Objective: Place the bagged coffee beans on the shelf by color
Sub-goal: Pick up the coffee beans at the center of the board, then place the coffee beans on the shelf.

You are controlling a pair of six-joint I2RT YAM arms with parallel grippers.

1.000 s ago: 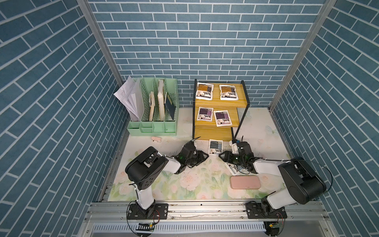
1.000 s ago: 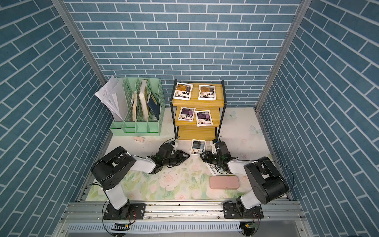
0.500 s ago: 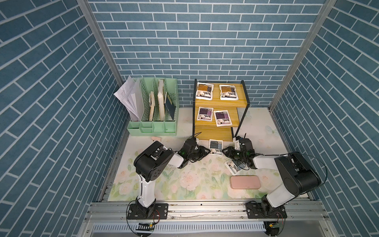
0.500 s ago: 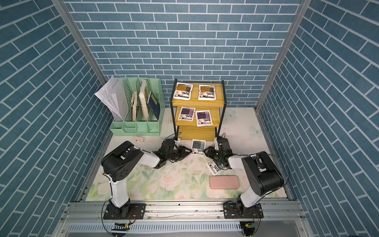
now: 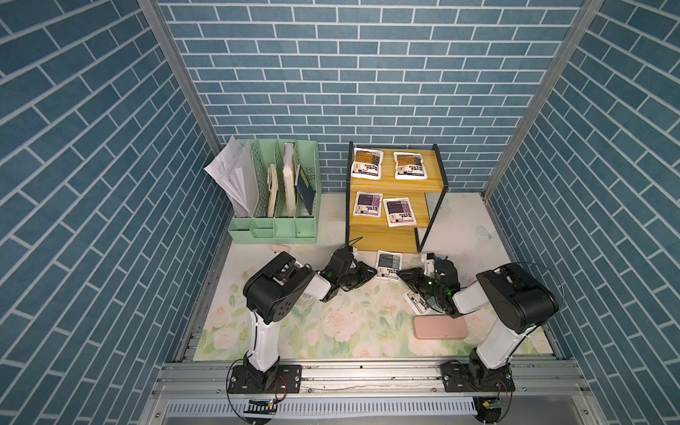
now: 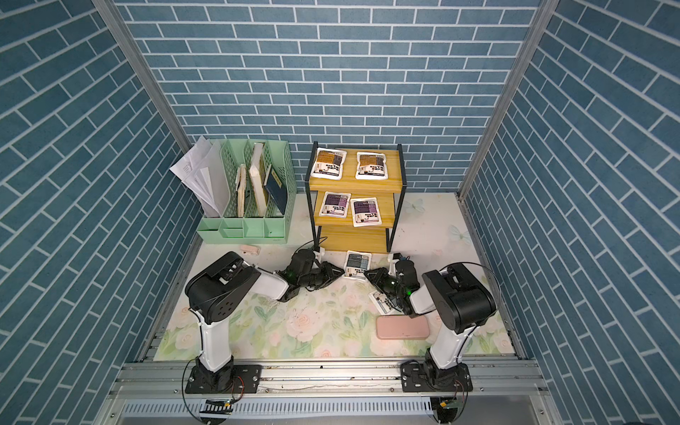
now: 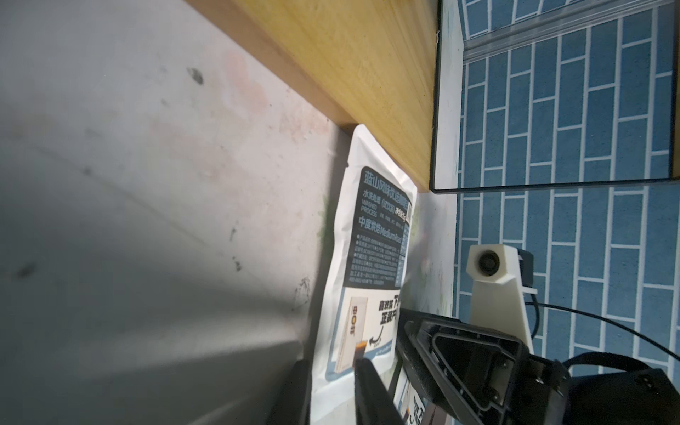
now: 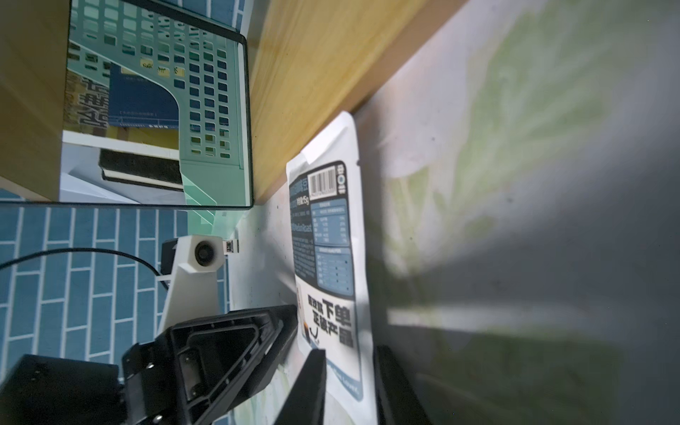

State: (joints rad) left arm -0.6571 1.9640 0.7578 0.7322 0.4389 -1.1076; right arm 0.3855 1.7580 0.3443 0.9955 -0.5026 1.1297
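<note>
Pouch: flat white grey-blue-labelled coffee pouch [image 5: 388, 264], frame centre, on floral tabletop [image 5: 331, 331], touching yellow wooden shelf [image 5: 382, 241].
Left fingers [image 7: 368, 393]: astride its edge; whether clamped, cannot tell.
Right fingers [image 8: 309, 390]: astride its other side; likewise unclear.

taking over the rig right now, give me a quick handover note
Left tool: jaws apart, astride a near corner of the grey-blue pouch; no clamp visible.
Right tool: same, at the other near corner.
That pouch lies on the mat, far edge at the front of the shelf bottom board.
Done: orange-brown pouches on the top tier, purple pouches on the middle tier.
Left: bottom tier is bare. Place this pouch, then the sixth pouch, partly under the right arm near the pink case.
</note>
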